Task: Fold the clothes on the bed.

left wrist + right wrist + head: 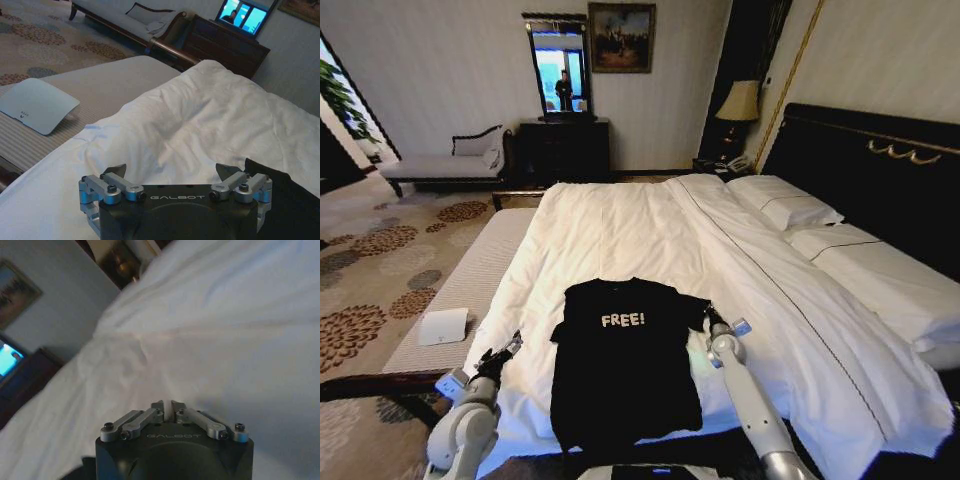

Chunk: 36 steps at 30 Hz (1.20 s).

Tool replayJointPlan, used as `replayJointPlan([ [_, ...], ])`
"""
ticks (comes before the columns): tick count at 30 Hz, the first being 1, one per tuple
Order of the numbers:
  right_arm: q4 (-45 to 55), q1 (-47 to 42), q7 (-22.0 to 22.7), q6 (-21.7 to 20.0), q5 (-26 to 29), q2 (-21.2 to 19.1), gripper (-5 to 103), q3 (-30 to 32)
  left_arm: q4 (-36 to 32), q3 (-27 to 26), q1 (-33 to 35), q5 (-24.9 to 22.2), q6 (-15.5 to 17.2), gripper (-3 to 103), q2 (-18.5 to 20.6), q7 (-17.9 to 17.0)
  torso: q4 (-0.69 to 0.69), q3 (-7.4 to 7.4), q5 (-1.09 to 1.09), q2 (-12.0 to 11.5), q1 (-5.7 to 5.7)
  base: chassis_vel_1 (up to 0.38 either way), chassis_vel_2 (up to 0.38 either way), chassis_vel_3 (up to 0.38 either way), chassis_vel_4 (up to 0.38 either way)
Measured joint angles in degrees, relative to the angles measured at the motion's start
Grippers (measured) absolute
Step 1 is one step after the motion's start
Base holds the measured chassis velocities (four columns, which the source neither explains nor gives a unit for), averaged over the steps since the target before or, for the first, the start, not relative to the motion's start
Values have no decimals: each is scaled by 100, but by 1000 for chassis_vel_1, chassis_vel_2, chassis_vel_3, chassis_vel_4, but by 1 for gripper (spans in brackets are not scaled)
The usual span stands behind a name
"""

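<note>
Lying flat on my bed is one black shirt (white "FREE!" on the chest), sleeves out. My left gripper, spread wide, sits just off its left side; my right gripper, pinched closed, is by its right sleeve.

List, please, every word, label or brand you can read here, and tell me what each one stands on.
"FREE!": white letters on the chest of the black T-shirt.
"GALBOT": on the body of the left tool.
"GALBOT": on the body of the right tool, faint.
Small dark mark on the white pad: too small to read.
</note>
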Motion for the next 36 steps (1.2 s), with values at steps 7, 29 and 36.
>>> replayJointPlan([
  [7, 1613, -807, 451, 157, 241, 45, 33, 177, 7, 58, -36, -2, 0, 100, -4, 22, 0, 0, -1, 0, 0, 0, 0, 0, 0],
  [29, 2749, -2212, 1121, 865, -530, -265, 100, 434, 962, 1877, -1193, -168, 391, 100, 708, 238, -1, 0, 0, 0, 0, 0, 0, 0, 0],
  [36, 2772, -2586, 1162, 975, -534, -491, 100, 773, 1223, 2745, -1470, 1158, 88, 100, 806, 366, -1, 0, 0, 0, 0, 0, 0, 0, 0],
])
